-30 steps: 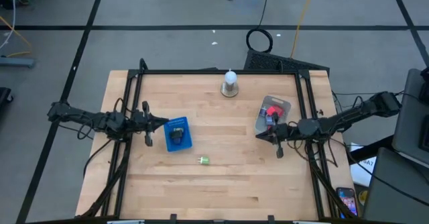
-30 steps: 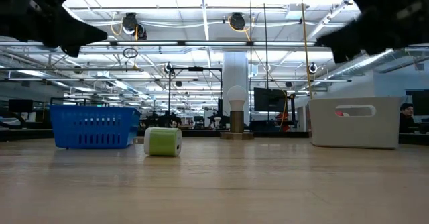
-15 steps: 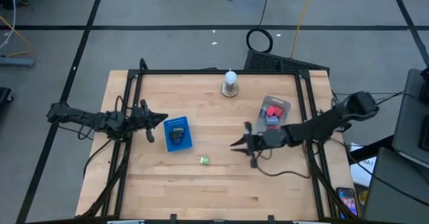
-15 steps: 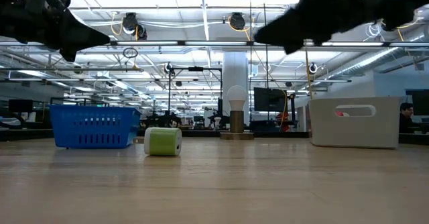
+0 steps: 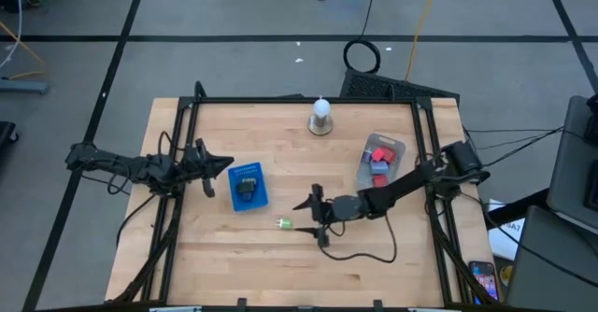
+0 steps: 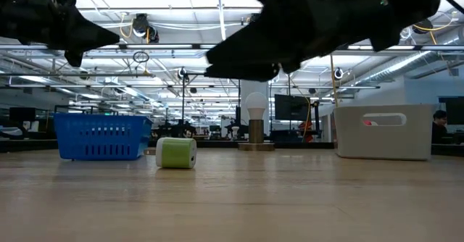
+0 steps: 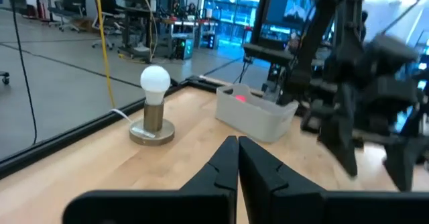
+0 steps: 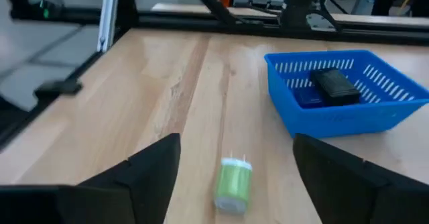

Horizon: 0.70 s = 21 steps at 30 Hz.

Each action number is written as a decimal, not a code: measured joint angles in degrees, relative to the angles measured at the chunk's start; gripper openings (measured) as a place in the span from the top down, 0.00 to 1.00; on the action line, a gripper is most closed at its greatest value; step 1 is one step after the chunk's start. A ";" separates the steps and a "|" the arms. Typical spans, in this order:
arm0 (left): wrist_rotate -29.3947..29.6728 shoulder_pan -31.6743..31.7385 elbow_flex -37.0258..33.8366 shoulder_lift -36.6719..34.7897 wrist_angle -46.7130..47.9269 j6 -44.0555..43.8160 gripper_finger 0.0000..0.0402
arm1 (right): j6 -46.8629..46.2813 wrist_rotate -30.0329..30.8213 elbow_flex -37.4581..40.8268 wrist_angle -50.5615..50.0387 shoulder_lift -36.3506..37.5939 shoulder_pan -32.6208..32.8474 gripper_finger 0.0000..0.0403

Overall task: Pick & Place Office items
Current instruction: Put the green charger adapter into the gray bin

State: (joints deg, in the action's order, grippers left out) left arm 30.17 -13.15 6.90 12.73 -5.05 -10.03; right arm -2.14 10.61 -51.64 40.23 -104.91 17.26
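On the left side of the counter [image 5: 299,256] the left pincer [image 5: 224,167] waits with its fingers pressed together and nothing between them, pointing toward the blue basket [image 5: 248,187]. That basket sits just to its right and holds a black piece [image 5: 247,189] lying on a dark blue one; these look already placed.

Next, near the middle and toward the near edge, lies the green item [image 5: 284,223], alone on the bare wood, on its side. In the right wrist view it is a short green cylinder [image 8: 232,184] with a pale end cap and two small prongs. It is likely light, rigid plastic with a smooth rounded body, so it could roll or squirt out if nudged off-centre. A hold across the round body, with the fingers square to its axis, seems safest; the prongs look too thin to take hold of.

The right pincer [image 5: 306,205] hangs just to the right of the green piece, fingers spread wide and empty, with the piece lying ahead between them in its own wrist view. Nothing stands between them; the basket wall is near on the far-left side but apart.

Farther right, the clear tray [image 5: 393,149] holds red and pink pieces [image 5: 379,156] beside the right arm. At the far edge stands a white bulb on a round base [image 5: 320,116], well clear.
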 joint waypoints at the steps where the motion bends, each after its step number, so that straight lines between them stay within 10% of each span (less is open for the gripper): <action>1: 0.11 0.00 0.00 0.00 -0.62 -0.23 0.99 | -1.09 -0.03 -0.60 1.63 -1.34 -0.11 0.29; 21: 0.39 0.00 0.01 0.00 -2.46 -0.88 0.94 | -10.55 2.70 -18.86 -23.09 -13.15 -1.29 0.29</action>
State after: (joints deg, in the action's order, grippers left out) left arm 30.56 -13.15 6.91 12.73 -7.51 -10.92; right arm -12.70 13.32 -70.50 17.13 -118.06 15.97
